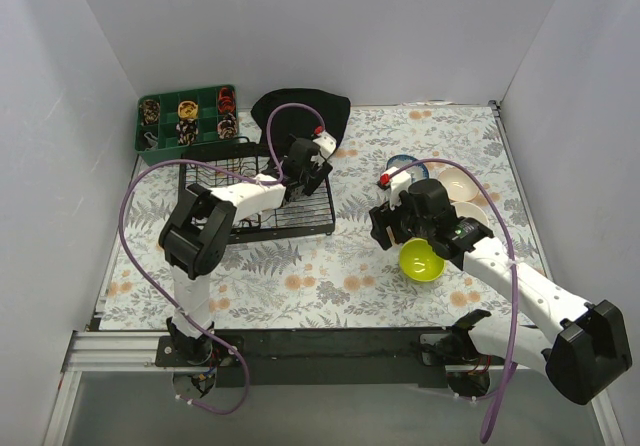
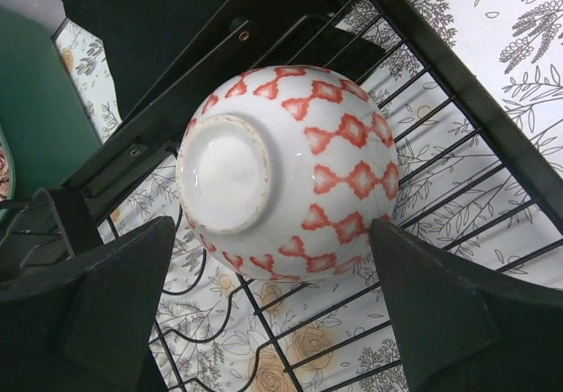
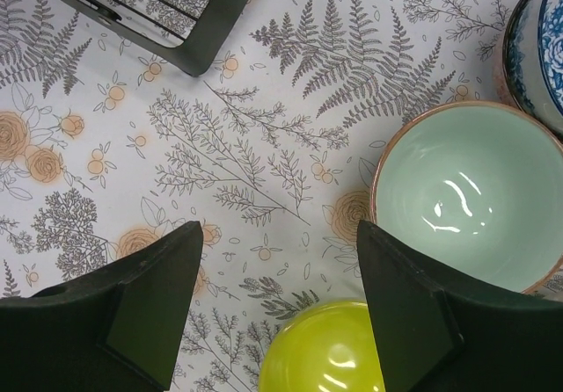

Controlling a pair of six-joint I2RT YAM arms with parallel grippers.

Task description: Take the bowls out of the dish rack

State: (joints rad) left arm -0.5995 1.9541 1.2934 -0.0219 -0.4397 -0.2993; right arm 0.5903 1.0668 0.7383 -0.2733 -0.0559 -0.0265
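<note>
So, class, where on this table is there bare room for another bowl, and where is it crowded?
Free: the strip of table between the dish rack and the lime-green bowl, and the near-left corner. Crowded: the right side, round the mint bowl and blue bowl.

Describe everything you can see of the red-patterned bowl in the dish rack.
The red-patterned bowl is small, round and glossy, ceramic by its look: white with orange-red diamonds linked in a lattice. It is tipped over with its plain, duller foot ring facing the left wrist camera, so the inside is hidden. It rests on the wires of the black dish rack, near the frame. The left gripper is open, one dark finger on each side, neither clearly touching it.
</note>
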